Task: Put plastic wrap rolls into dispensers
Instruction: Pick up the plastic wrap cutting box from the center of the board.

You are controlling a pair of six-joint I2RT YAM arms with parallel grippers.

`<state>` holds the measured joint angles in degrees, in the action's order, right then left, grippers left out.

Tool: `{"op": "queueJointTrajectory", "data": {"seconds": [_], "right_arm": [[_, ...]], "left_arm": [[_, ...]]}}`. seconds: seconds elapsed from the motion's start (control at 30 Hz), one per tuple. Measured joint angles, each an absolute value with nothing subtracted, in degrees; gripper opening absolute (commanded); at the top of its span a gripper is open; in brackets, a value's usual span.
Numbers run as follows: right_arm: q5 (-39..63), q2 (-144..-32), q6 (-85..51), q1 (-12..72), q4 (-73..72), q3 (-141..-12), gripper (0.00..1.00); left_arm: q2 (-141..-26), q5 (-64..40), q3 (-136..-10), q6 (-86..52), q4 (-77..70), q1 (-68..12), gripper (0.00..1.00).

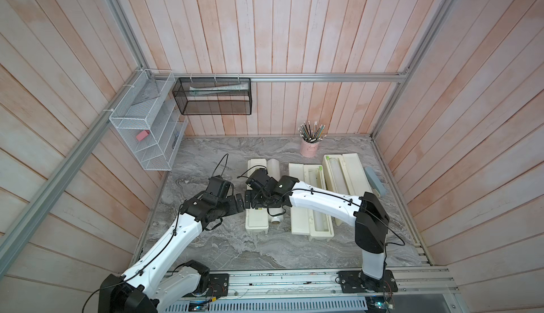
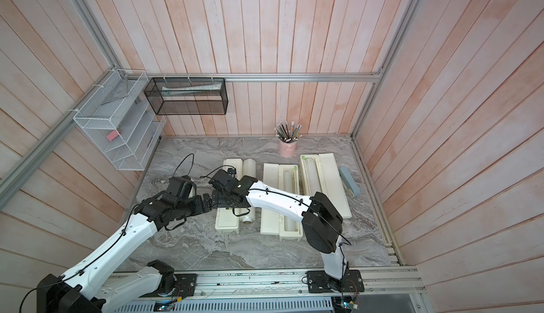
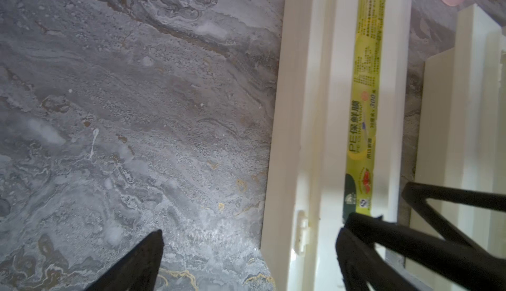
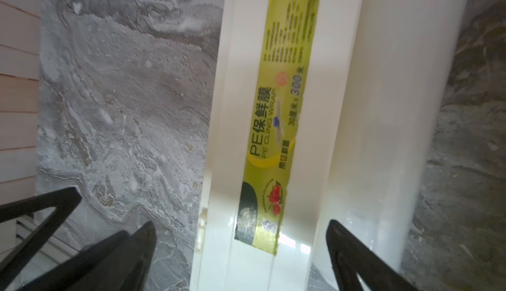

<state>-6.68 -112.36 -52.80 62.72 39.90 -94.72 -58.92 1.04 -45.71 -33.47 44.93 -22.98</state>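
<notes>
White arms [image 1: 323, 201], black joints [image 1: 371, 220] (thin black cables [image 1: 393, 232] clipped on).

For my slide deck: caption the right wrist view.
Open right gripper above a closed dispenser, with a plastic wrap roll lying beside it.

Closed cream dispenser [image 1: 256, 223] lying flat, yellow-green label up, thick white roll [image 1: 274, 167] loose right alongside it, middle dispenser [image 1: 298, 179] lid open, thin roll [image 1: 320, 220] in its tray, far-right dispenser [image 1: 353, 173] open too, translucent roll [image 1: 334, 173] seated inside
</notes>
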Motion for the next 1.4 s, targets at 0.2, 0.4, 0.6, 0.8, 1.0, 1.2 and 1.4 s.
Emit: {"op": "queueJointTrajectory", "data": {"seconds": [0.2, 0.4, 0.6, 0.8, 1.0, 1.2, 1.4], "right_arm": [[-8.0, -115.9, -54.8, 64.8, 44.2, -97.6, 0.98], [-8.3, -119.5, -55.8, 65.1, 47.9, -101.0, 0.98], [-8.8, -123.2, -57.0, 65.1, 52.3, -106.1, 0.98], [-9.1, -125.6, -57.5, 65.0, 54.8, -109.1, 0.96], [-9.0, -125.7, -57.2, 64.0, 54.3, -109.1, 0.78], [-8.5, -125.6, -55.0, 61.6, 53.5, -109.1, 0.66], [-5.1, -124.7, -51.7, 55.9, 50.2, -109.1, 0.62]], "left_arm": [[-56.5, 0.3, -45.6, -34.4, 46.7, -22.5, 1.0], [-54.4, 0.2, -45.2, -35.7, 47.0, -22.4, 1.0], [-51.4, 0.2, -43.1, -38.2, 45.8, -22.1, 1.0], [-51.0, 0.3, -40.6, -39.7, 43.8, -21.8, 1.0], [-52.4, -1.4, -39.7, -40.0, 41.4, -21.8, 1.0], [-56.2, -2.6, -39.7, -38.0, 38.3, -21.8, 1.0], [-58.8, -4.3, -39.7, -35.4, 33.1, -21.9, 1.0]]}}
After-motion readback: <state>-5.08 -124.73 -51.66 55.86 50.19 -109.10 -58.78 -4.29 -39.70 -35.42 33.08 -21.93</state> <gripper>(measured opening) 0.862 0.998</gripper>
